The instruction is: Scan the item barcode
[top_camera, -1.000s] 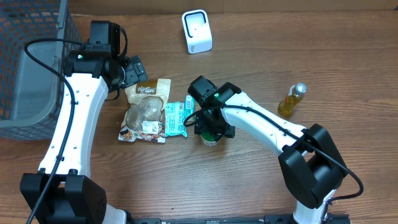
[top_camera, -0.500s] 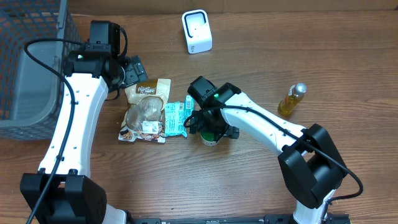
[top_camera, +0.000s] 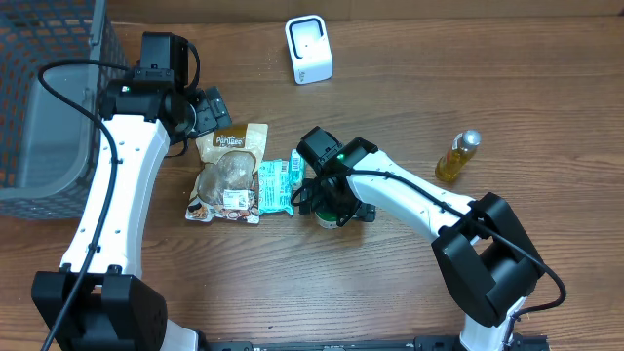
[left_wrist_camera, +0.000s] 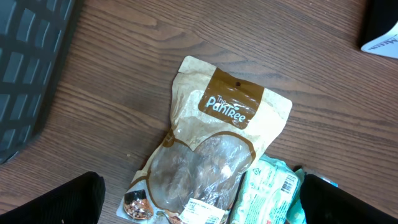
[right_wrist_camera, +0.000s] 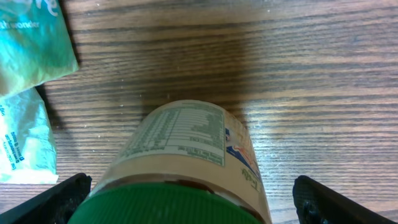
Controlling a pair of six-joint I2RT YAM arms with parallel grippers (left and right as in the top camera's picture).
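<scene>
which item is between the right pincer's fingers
The green-lidded jar: the open right pincer straddles it. The brown pouch, teal packets and yellow bottle lie outside its fingers.

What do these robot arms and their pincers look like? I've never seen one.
The left arm and right arm are smooth white shells between chunky black joints and bases, each trailed by a thin black cable. A small green light glows near the right wrist. The left pincer and right pincer are black, with blunt fingers.

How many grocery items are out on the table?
5: brown pouch left of centre, two teal packets beside it, green-lidded jar at centre, oil bottle far right. Others may be hidden.
</scene>
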